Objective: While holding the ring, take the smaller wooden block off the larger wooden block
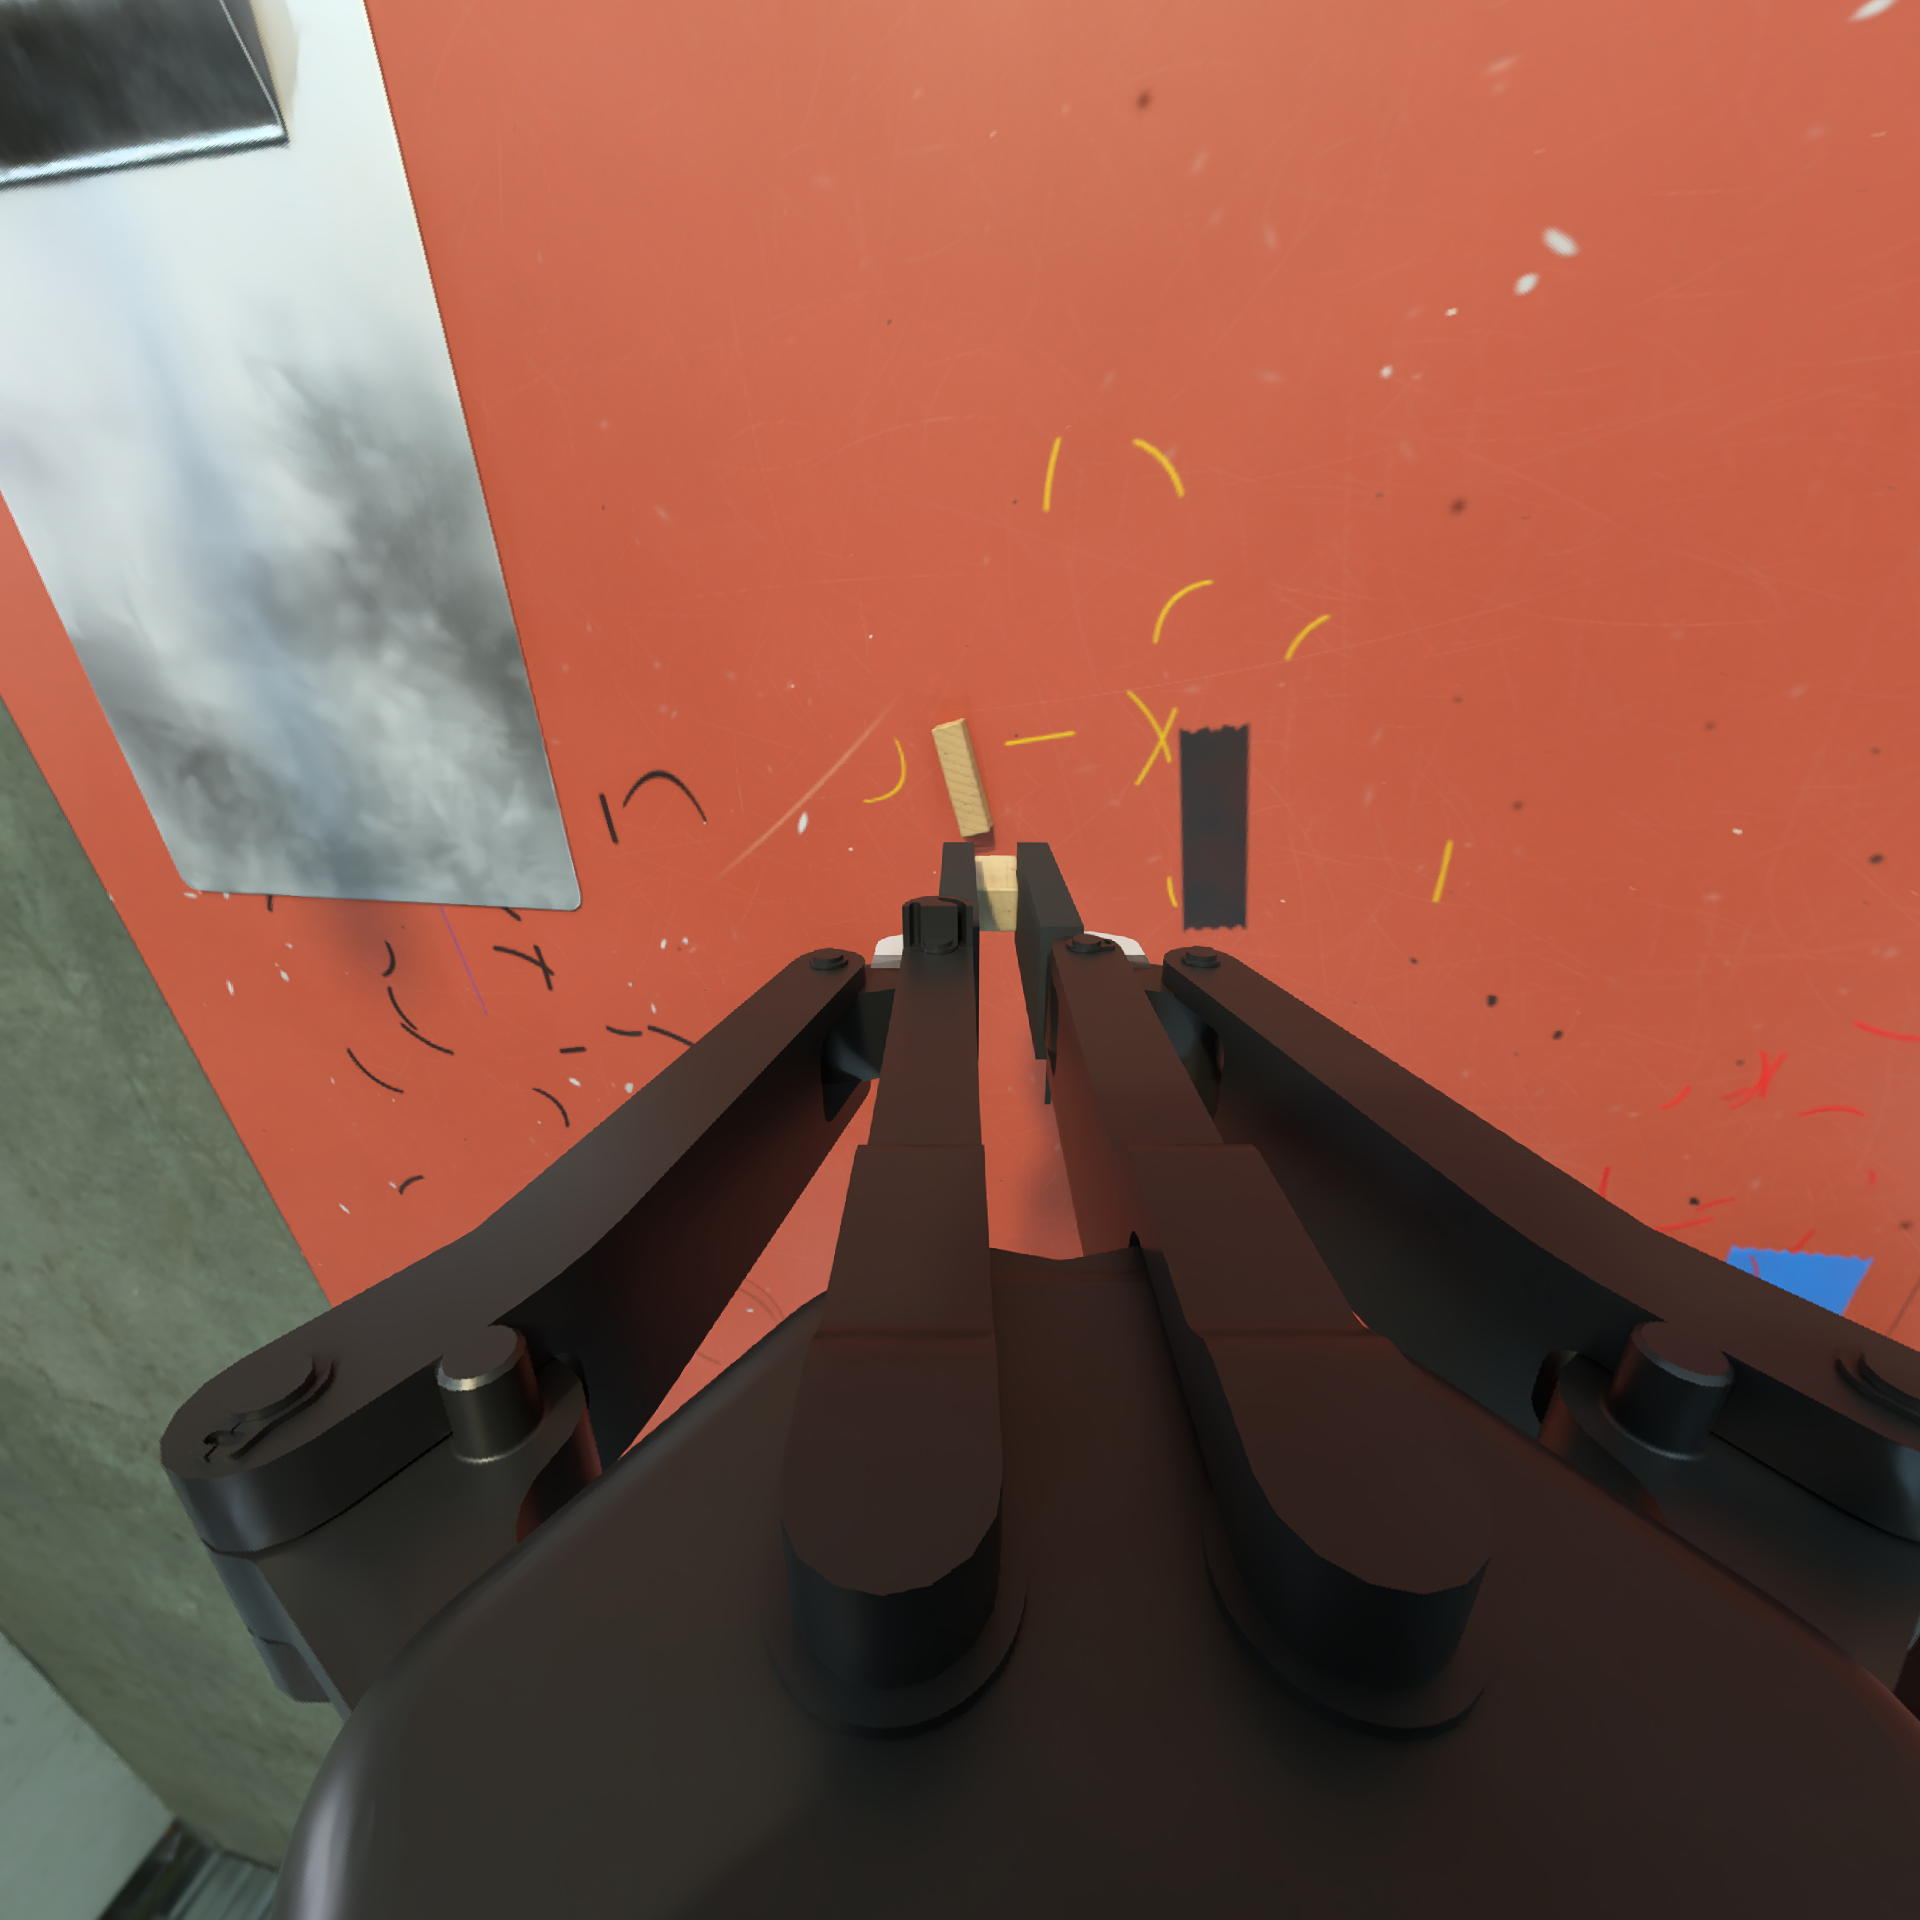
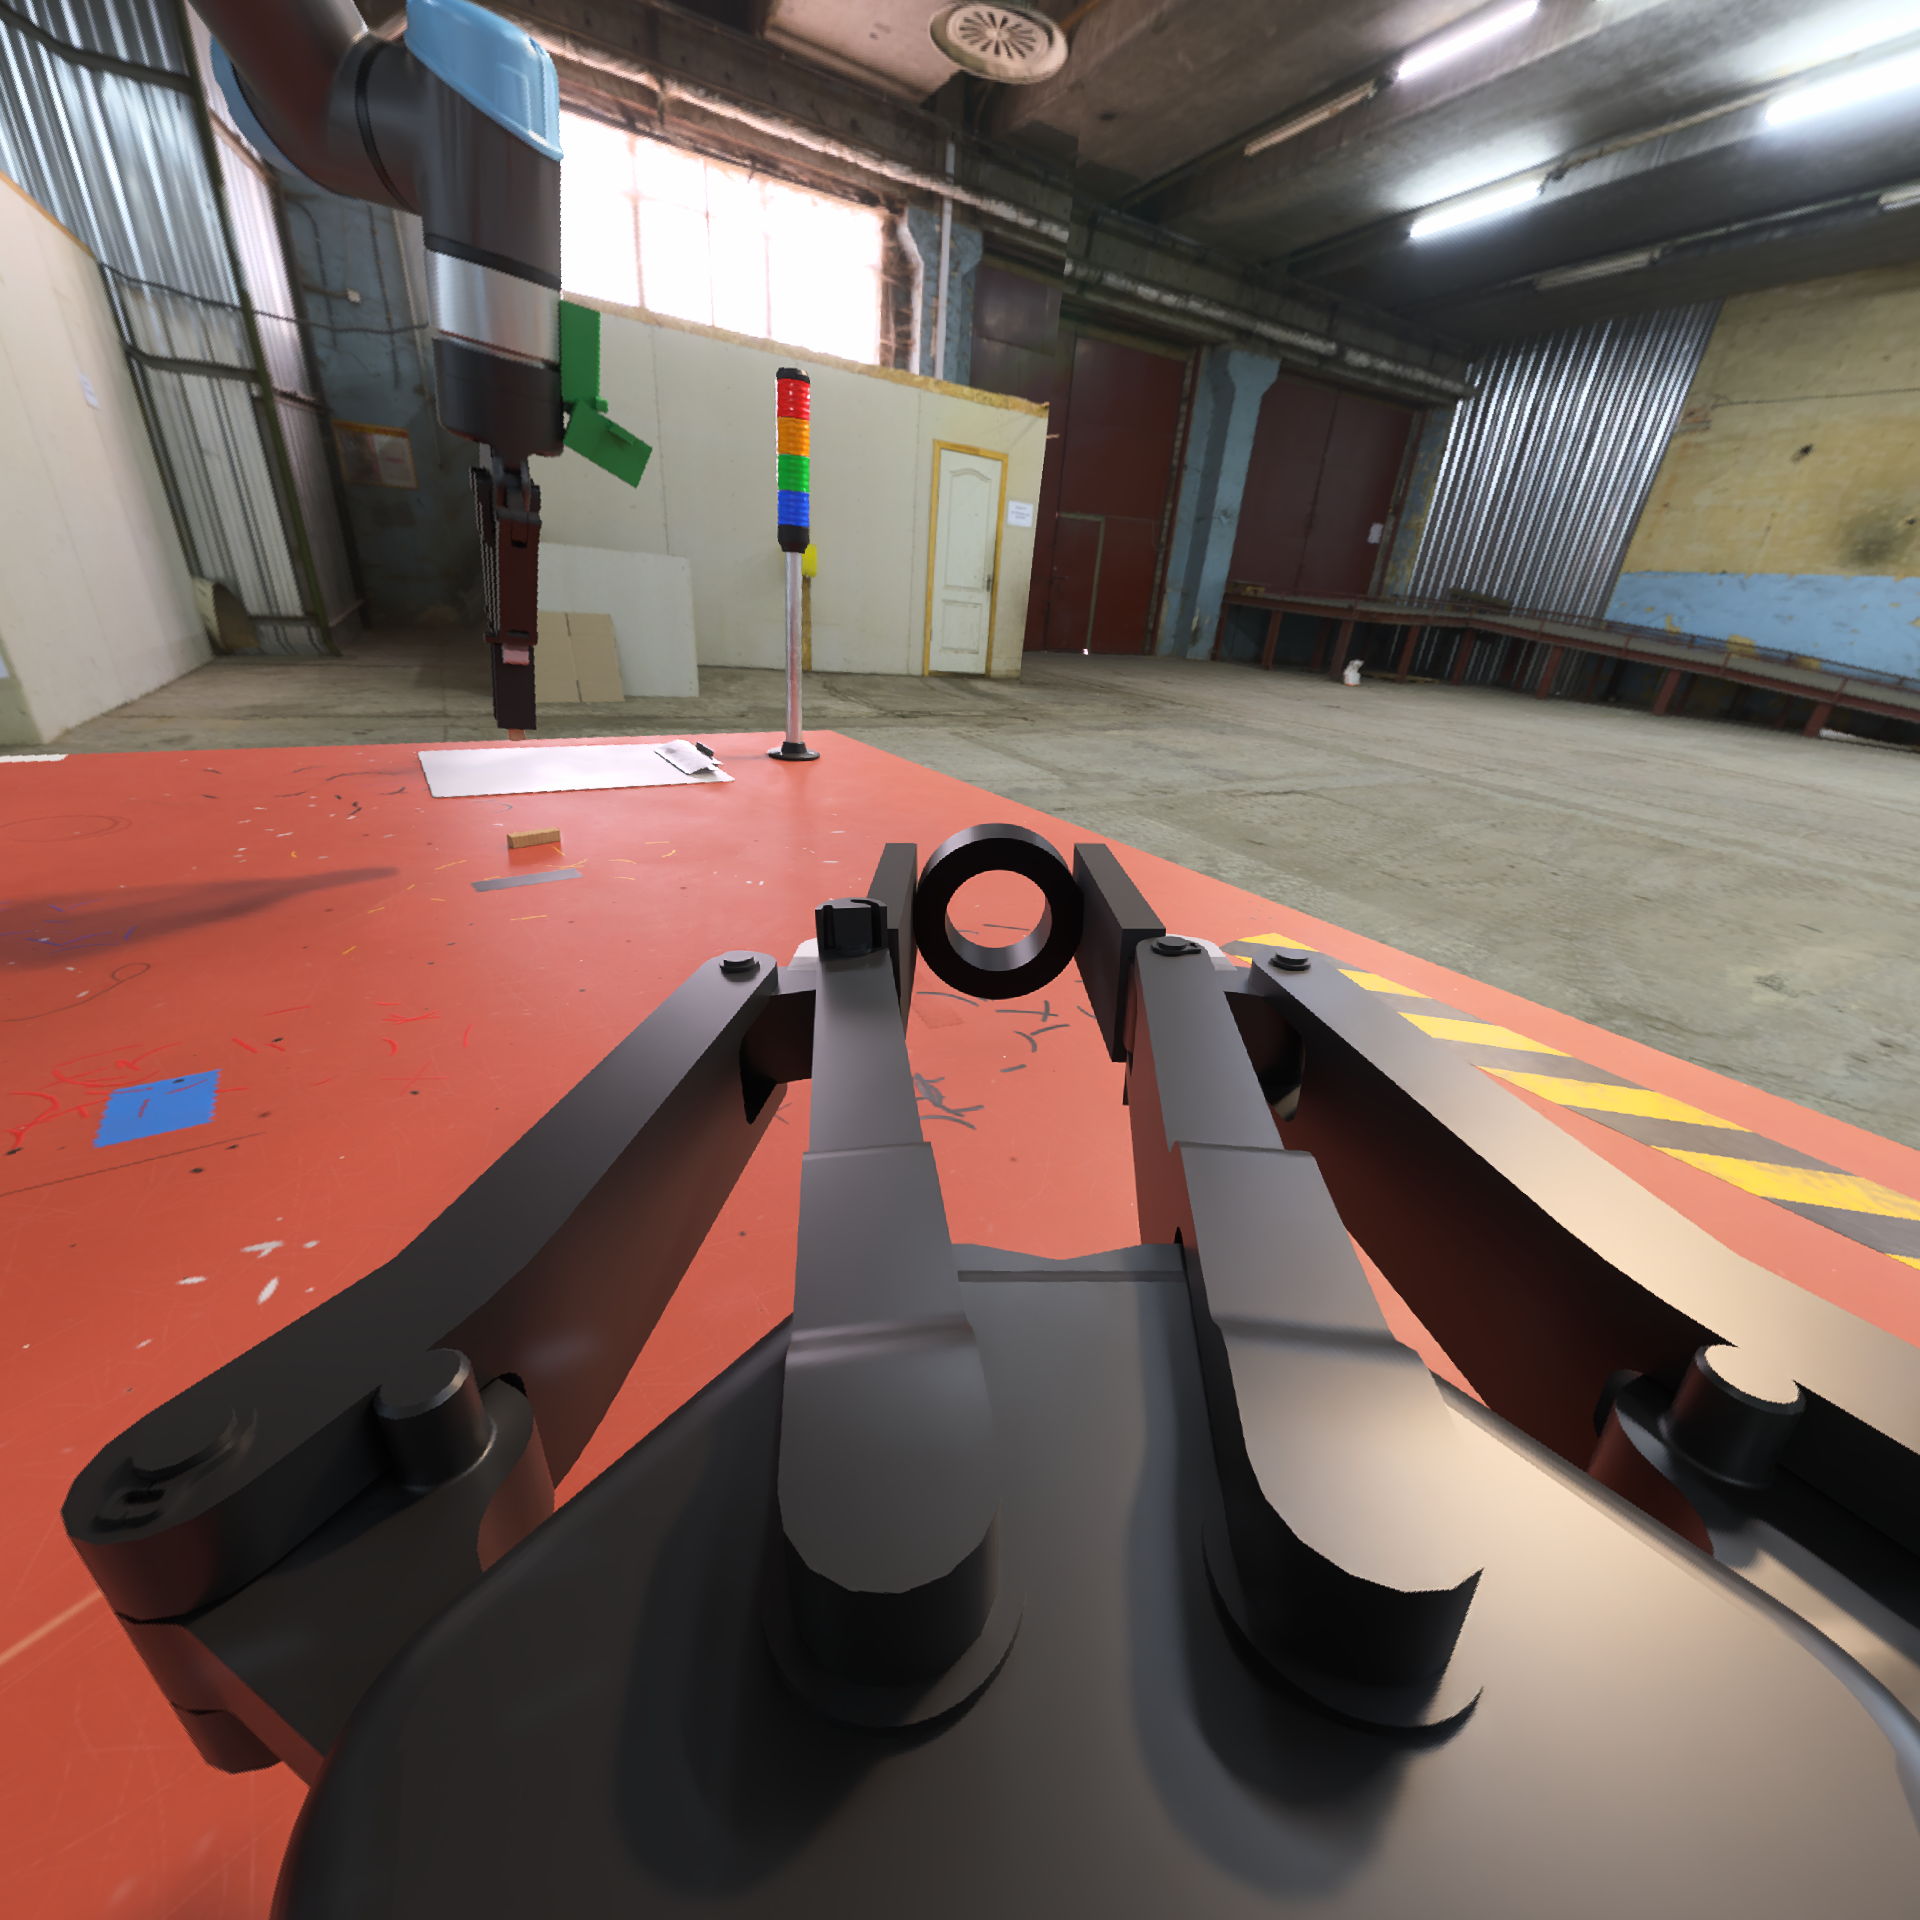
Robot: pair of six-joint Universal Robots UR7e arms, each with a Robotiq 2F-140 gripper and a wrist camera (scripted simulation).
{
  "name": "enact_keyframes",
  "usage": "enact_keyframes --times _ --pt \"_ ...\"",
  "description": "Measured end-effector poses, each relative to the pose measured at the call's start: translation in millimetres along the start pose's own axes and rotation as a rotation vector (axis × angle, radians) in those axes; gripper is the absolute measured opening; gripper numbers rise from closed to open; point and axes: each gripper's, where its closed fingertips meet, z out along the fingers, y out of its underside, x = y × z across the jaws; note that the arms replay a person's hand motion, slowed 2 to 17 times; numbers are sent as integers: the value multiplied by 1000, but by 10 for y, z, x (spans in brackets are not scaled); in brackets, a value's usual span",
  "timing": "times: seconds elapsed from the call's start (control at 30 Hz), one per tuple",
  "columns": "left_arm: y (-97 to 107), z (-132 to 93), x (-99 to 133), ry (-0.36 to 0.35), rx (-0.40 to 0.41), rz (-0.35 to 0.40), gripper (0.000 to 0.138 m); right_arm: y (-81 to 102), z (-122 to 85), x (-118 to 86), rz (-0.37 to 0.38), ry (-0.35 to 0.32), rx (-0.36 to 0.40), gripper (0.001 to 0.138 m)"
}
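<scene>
Black fingers of the left gripper (image 1: 995, 883) clamp the small block (image 1: 997, 890), raised above the long block (image 1: 962, 777) at 12 o'clock on the red table (image 1: 1455, 416). Only the right wrist view shows the right gripper (image 2: 997, 909) pinching the ring (image 2: 997, 911).

An industrial hall is surrounding the red table (image 2: 312, 1039): concrete floor (image 2: 1351, 790), corrugated walls (image 2: 1538, 457), a signal tower (image 2: 793, 457).

Bright, sharp, wide-angle edge distortion
</scene>
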Motion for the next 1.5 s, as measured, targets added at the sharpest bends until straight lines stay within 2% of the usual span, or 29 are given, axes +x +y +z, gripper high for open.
enact_keyframes --times 0.2,0.4,0.57,0.77,1.07,1.5 --pt "-30 -316 226 23 51 92 11 -42 -18 -35 -12 -2 5 40" --pt "-48 -634 589 35 79 235 11 -97 -42 -61 -23 -2 12 40" --pt "-32 -843 956 23 49 373 11 -149 -60 -72 -34 2 20 40" --pt "5 -991 1414 -12 -38 550 11 -210 -80 -93 -49 1 28 40" --pt "-3 -1009 2069 -81 -191 761 11 -309 -127 -127 -80 6 44 40" --pt "-64 -720 2860 -169 -415 976 11 -470 -275 -153 -119 26 76 40"
